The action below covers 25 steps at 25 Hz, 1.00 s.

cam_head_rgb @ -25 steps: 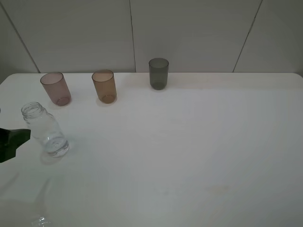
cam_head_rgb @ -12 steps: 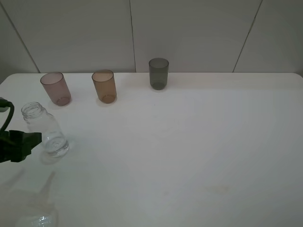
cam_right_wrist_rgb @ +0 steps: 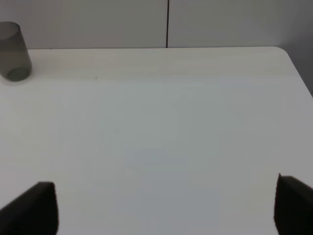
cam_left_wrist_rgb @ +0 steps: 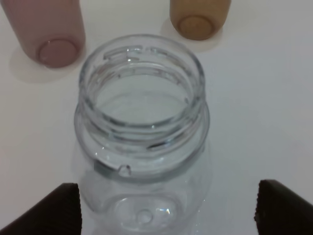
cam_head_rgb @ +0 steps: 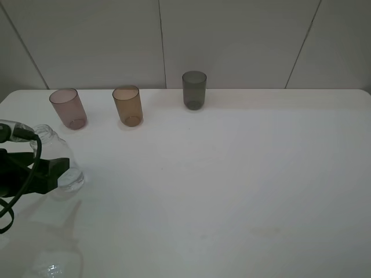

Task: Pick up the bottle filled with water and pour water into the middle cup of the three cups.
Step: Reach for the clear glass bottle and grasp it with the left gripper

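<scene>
The clear bottle (cam_head_rgb: pixel 62 164) stands upright at the left of the table, with its open threaded neck (cam_left_wrist_rgb: pixel 142 93) filling the left wrist view. My left gripper (cam_head_rgb: pixel 51 172) is open, and its two dark fingertips (cam_left_wrist_rgb: pixel 58 210) stand on either side of the bottle's body without visibly touching it. The three cups stand in a row at the back: pinkish-mauve (cam_head_rgb: pixel 68 108), the amber-brown middle cup (cam_head_rgb: pixel 128 105) and dark grey (cam_head_rgb: pixel 194 90). My right gripper (cam_right_wrist_rgb: pixel 164 208) is open and empty over bare table, and is out of the exterior high view.
The white table (cam_head_rgb: pixel 243 174) runs to a tiled wall behind the cups. The pinkish-mauve cup (cam_left_wrist_rgb: pixel 49 29) and the amber cup (cam_left_wrist_rgb: pixel 198 17) stand just beyond the bottle. The grey cup (cam_right_wrist_rgb: pixel 12 51) stands far from my right gripper.
My left gripper has moved rightward from the table's left edge until its fingers flank the bottle. The bottle and cups have not moved.
</scene>
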### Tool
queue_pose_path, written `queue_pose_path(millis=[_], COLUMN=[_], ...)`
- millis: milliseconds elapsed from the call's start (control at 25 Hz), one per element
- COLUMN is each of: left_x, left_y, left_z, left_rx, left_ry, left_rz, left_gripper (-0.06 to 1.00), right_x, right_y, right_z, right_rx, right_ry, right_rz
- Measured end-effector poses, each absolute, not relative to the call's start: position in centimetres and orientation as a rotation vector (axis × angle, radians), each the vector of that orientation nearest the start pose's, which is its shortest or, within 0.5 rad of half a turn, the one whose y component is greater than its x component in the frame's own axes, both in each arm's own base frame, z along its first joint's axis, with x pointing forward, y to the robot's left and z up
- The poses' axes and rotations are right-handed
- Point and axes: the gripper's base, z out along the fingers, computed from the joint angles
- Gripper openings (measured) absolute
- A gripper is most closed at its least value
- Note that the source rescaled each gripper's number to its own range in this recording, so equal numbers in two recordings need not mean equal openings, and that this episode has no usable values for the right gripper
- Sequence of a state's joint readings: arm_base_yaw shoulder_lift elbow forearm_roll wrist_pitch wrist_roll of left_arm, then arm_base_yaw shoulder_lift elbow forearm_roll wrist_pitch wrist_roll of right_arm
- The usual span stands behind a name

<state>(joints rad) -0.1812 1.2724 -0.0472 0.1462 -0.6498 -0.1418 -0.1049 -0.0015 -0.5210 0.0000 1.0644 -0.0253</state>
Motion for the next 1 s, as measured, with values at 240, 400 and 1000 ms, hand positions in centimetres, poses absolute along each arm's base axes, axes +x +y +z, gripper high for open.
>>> queue_pose_path(millis=[240,400,1000], left_x=[16.1,16.5,16.5], left_y=[-3.9,-4.0,-3.2], left_z=[13.4,13.2,10.7], left_rx=[0.218,0.198,0.105], left_ry=[2.05,2.017,2.006], left_rz=[-0.24,-0.251,-0.196], left_gripper=[0.64,0.64,0.64], right_x=[-0.8,-0.8,-0.8], right_y=[0.1,0.1,0.1], right_z=[28.3,28.3,28.3], right_rx=[0.081,0.081,0.081], right_ry=[2.025,2.025,2.025], right_rz=[-0.082,-0.082,-0.082])
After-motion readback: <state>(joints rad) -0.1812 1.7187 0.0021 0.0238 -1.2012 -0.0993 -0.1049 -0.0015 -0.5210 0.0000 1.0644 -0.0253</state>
